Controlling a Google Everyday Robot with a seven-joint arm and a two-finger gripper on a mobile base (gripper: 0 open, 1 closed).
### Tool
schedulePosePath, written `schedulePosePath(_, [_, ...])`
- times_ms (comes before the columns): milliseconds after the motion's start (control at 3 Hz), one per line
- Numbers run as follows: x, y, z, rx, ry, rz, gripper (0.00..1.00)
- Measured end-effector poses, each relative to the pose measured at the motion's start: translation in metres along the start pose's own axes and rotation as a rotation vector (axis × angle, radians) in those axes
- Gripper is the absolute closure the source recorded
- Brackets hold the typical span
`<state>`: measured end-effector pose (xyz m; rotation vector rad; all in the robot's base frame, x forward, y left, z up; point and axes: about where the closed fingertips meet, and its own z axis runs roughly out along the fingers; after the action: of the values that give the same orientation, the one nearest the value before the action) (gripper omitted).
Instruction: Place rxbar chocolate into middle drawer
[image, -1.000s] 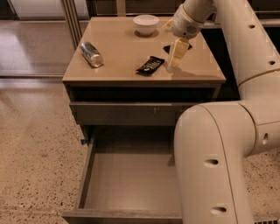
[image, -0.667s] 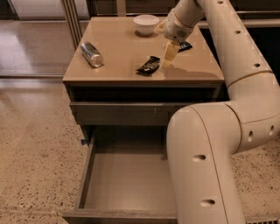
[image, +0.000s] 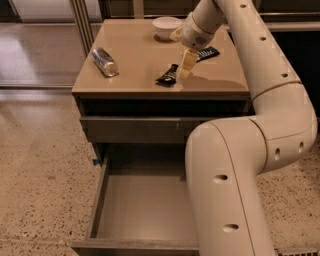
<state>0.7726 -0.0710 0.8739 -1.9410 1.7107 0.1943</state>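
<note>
Shifting left and lower than a second ago, the claw (image: 186, 65) is now hanging right beside the chocolate bar (image: 167, 75), its pale tip still a little above the bar's right end; whether it is open or closed I cannot tell. The chocolate bar, small, black and crinkled, is lying on the smooth tan surface (image: 135, 55) near the front edge. Behind the claw a flatter black wrapper (image: 208, 52) is lying. A round white bowl (image: 166, 25) is sitting at the back, and a shiny metal can (image: 105, 62) is lying on its side to the left. Below, the drawer (image: 142, 210), a deep rectangular grey-brown wooden box, is standing pulled out.
</note>
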Motion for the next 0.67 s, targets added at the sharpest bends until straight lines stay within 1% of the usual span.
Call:
schedulePosePath(333, [-0.008, 0.003, 0.027, -0.047, -0.029, -0.010, 0.00])
schedulePosePath(667, [-0.006, 0.005, 0.061, -0.087, -0.050, 0.018, 0.00])
